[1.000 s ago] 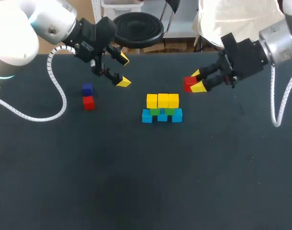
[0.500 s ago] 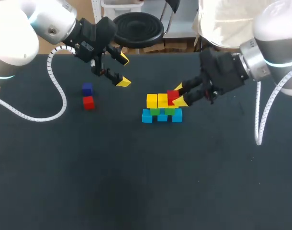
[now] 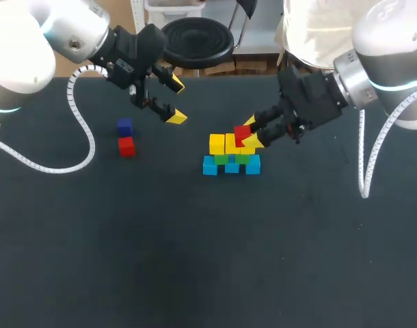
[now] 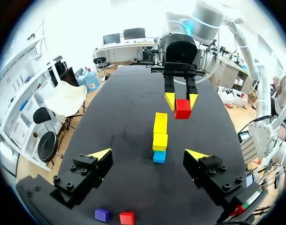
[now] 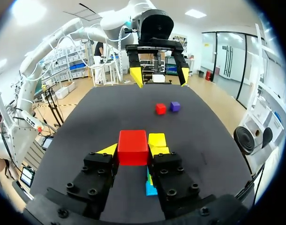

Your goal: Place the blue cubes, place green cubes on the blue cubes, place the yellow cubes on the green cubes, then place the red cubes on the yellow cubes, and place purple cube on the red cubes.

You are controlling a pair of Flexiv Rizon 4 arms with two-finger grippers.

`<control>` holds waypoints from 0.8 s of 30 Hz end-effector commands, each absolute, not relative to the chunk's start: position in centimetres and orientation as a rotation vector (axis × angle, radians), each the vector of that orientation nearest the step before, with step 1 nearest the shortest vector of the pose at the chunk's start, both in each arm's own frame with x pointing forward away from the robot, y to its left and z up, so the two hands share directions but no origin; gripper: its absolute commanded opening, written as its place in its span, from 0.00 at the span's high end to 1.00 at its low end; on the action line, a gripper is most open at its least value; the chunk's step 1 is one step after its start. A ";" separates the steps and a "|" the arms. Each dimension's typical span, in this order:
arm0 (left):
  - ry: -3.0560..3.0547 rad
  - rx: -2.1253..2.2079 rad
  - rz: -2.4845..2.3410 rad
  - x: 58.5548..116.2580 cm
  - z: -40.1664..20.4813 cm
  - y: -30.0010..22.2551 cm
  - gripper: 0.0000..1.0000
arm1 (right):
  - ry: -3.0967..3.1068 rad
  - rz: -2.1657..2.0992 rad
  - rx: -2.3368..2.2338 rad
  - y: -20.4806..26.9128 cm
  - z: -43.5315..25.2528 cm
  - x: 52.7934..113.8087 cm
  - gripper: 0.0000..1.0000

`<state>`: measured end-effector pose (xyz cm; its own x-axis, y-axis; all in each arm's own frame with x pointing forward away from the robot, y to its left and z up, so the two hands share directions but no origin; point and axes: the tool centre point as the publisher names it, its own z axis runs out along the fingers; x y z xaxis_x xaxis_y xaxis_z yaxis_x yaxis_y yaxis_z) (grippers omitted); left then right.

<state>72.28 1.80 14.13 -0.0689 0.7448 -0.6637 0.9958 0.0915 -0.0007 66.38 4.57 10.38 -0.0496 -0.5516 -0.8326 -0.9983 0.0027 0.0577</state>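
Right fingers (image 3: pixel 253 142) are clamped on a red cube (image 3: pixel 241 134), holding it over the yellow cubes (image 3: pixel 218 144) of the stack. Left fingers (image 3: pixel 176 117) hang wide open, empty (spare red cube (image 3: pixel 126 146) and purple cube (image 3: pixel 124 127) sit near them on the bench (image 3: pixel 195 260)).

In the head view the right gripper (image 3: pixel 249 132) and its small red plastic cube (image 3: pixel 240 132) cover most of the rightmost of the three yellow plastic cubes (image 3: pixel 224 143), at the stack's 2 o'clock. Whether red rests on yellow cannot be told. The green plastic cubes (image 3: pixel 222 158) show only as slivers under the yellow row.

From the left wrist the stack stands end-on. A single light-blue plastic cube (image 4: pixel 159 157) shows, and the greens cannot be made out. From the right wrist the held cube screens much of the stack.

The white left arm (image 3: pixel 31 41) is cut off at the head view's 10 o'clock, and the white right arm (image 3: pixel 393 61) at 2 o'clock.
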 end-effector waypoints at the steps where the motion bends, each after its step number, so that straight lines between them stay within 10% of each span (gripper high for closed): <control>1: 1.863 1.706 -0.652 72.4 14.0 1.9 0.00 | 1.667 0.925 -1.610 4.6 10.4 66.3 1.00; 24: 1.863 1.706 -0.652 72.4 14.0 1.9 0.00 | 1.750 0.948 -1.474 4.4 8.7 66.9 1.00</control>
<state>72.28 1.80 14.13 -0.0689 0.7448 -0.6637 0.9958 0.0915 -0.0007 66.97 4.39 8.82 -0.1551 -0.5184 -0.8410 -0.9876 0.1031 0.1186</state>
